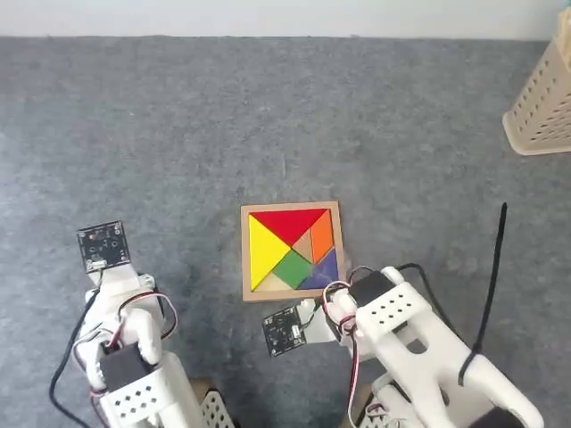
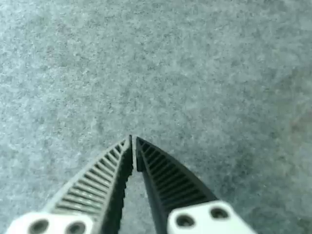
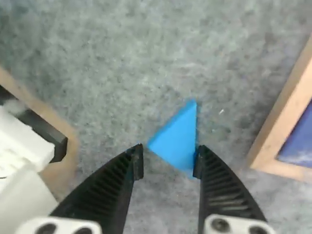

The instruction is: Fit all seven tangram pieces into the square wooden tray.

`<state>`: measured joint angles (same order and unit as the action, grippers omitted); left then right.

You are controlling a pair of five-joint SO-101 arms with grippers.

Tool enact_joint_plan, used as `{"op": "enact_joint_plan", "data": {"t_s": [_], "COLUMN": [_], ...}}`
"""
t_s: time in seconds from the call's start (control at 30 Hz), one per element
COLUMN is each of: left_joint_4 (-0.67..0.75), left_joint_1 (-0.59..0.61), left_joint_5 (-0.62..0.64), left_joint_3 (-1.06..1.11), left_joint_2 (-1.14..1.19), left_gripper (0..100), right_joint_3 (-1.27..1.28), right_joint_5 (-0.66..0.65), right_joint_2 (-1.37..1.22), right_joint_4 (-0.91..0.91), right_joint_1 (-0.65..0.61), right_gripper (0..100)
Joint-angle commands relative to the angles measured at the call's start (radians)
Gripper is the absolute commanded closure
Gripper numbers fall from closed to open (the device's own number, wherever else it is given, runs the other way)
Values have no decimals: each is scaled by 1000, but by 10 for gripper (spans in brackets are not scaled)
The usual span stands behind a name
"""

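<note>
Left gripper [image 2: 132, 142]: jaws pressed together on nothing, over bare carpet [image 2: 195, 63]. Right gripper [image 3: 168, 155]: jaws spread, straddling the blue triangle [image 3: 176, 136], which lies flat on the carpet just beside the tray [image 3: 279, 127], at its near edge. One finger [image 3: 219, 185] looks to touch the triangle; no pinch yet.

We judge the step as pick-up of this pc. Its long edge runs approx. parallel to the fingers and faces the tray; the square corner points at the opposite finger. Next, we judge: close across edge and corner, lift, rotate to match a free slot.

Tray holds red pc [image 1: 287, 223], yellow pc [image 1: 263, 254], orange pc [image 1: 323, 239], green pc [image 1: 293, 267]; tan patches [image 1: 303, 245] may be gaps.
</note>
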<state>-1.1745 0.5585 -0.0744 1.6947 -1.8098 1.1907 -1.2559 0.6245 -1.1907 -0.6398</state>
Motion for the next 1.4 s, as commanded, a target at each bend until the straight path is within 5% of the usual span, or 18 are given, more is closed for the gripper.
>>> {"op": "enact_joint_plan", "data": {"t_s": [0.0, 0.5, 1.07, 1.37], "left_joint_4": [-6, -6, -6, -6], "left_joint_1": [-3, -3, -3, -3], "left_joint_5": [15, 15, 15, 15], "left_joint_3": [-8, -8, -8, -8], "left_joint_2": [-8, -8, -8, -8], "left_gripper": [987, 987, 987, 987], "right_joint_3": [-9, -8, -282, -313], "right_joint_5": [100, 489, 724, 738], "right_joint_2": [-1, 1, 1, -2], "right_joint_4": [39, 77, -105, -107], "right_joint_1": [10, 7, 7, 10], "right_gripper": [826, 985, 991, 990]}}
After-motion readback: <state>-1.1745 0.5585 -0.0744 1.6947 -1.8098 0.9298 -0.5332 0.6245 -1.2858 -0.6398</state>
